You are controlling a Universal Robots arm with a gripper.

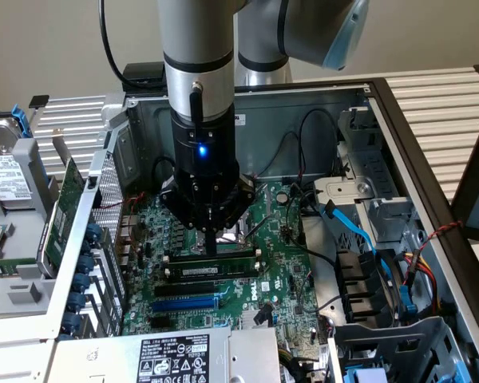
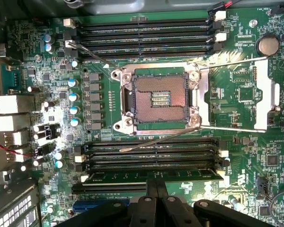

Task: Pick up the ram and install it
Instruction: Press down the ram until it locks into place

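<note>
Looked down into an open grey metal computer case (image 1: 399,128) with a big green motherboard (image 1: 279,271) lying flat inside. Found the ram (image 1: 214,266), a long, thin green stick with black chips and a small white sticker, lying along a black memory slot, just past the square silver processor socket (image 2: 156,98). Seemed already in the slot, though hard to tell if pushed all the way down.

Saw the black pincer (image 1: 211,249) right above the ram, near the middle of the stick. Fingers squeezed tight together, tips down on the top edge of the ram, not wrapped around it. Looked more like pressing than holding.

Ran the stick's long side across from the exterior view's left to the exterior view's right, side by side with the empty black memory slots (image 2: 151,151) next to it. Saw the same green stick (image 2: 151,175) in the wrist view, lying crossways just beyond the shut black finger tips (image 2: 156,189).
</note>
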